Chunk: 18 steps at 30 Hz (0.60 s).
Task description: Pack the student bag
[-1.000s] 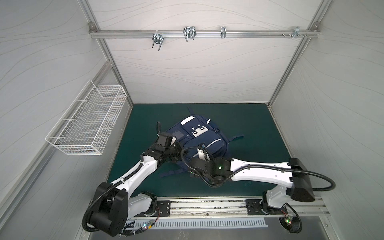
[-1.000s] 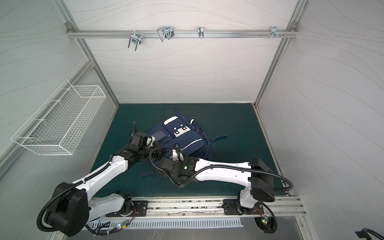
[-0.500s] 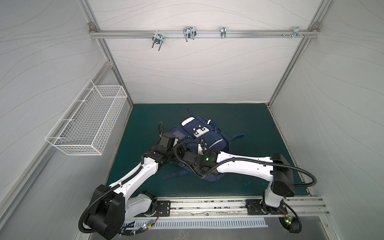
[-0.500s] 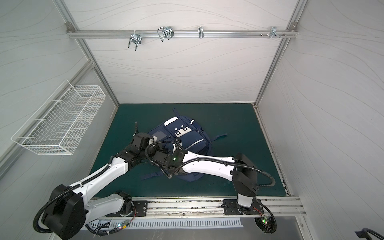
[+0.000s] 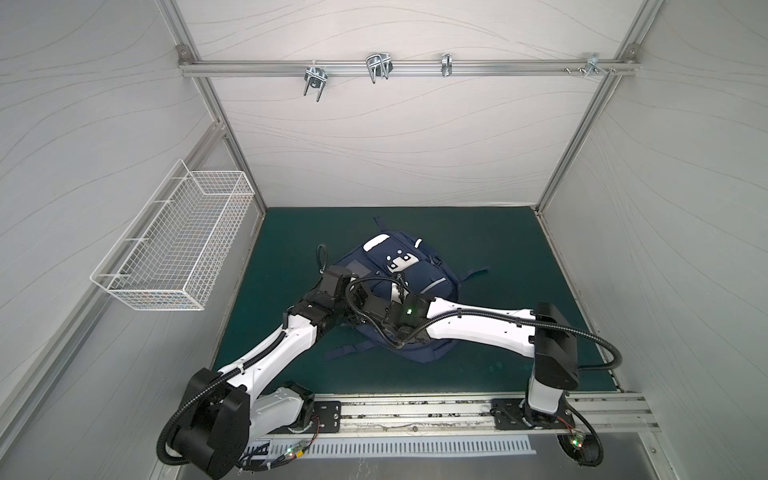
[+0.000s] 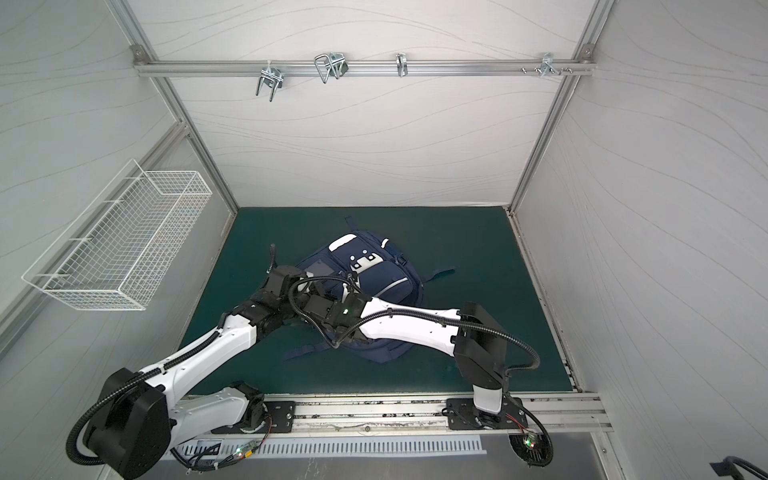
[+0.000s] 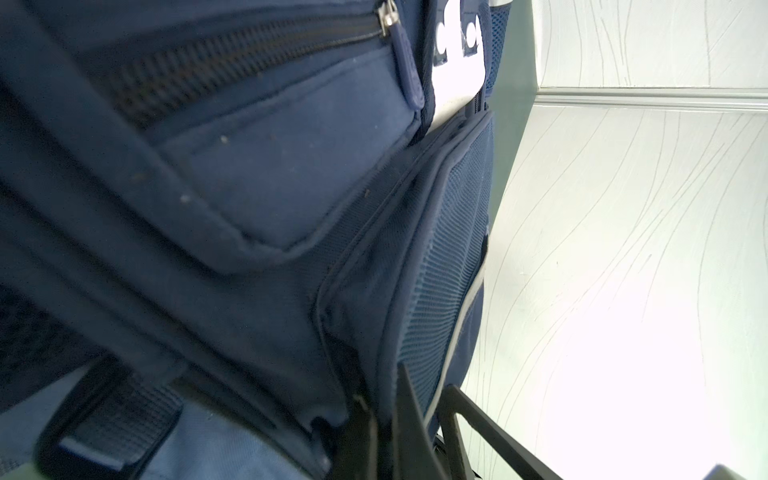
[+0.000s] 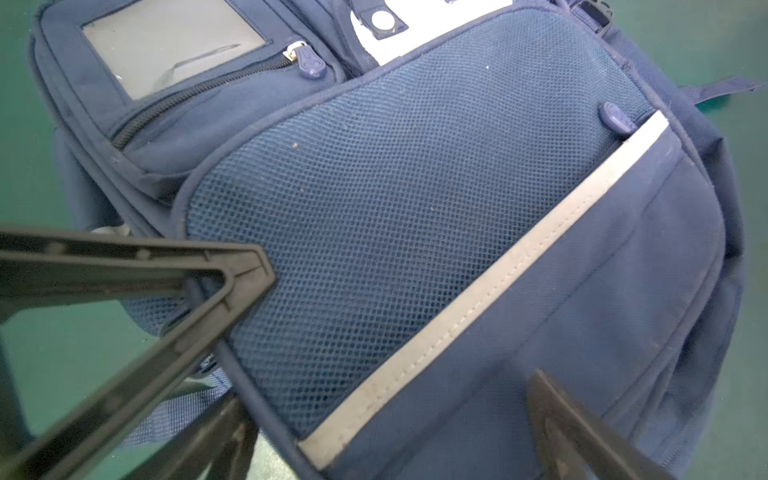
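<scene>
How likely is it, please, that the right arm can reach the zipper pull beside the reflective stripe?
Probably yes: the right gripper hangs open over the backpack's mesh pocket, and nothing covers the zipper pull.

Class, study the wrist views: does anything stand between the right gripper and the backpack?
Nothing visible does. The right gripper hangs open close over the backpack, its fingers spread across the mesh pocket, with no other object in the gap.
</scene>
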Motion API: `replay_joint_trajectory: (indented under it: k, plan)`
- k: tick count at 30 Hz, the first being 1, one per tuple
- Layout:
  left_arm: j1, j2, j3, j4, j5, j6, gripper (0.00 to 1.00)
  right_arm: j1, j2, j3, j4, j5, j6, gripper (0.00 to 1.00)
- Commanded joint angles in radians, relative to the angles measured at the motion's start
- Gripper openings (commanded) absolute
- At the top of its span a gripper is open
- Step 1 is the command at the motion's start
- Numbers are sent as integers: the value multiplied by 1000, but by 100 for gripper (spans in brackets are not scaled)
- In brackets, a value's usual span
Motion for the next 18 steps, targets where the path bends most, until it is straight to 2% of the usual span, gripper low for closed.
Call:
replay_joint_trajectory:
  k: [1, 9, 13, 18]
  plan:
    - [-34, -28, 27, 148, 118, -3, 0, -50, 42, 18, 23, 59, 28, 99]
    - [-45, -59, -3, 162, 111, -36, 0, -90, 29, 12, -29, 73, 66, 95]
    - [-40, -71, 23, 134, 95, -32, 0, -79, -56, -91, -79, 74, 98, 91]
    - [-28, -66, 46, 123, 83, -34, 0, -64, -233, -287, -188, 49, 174, 87]
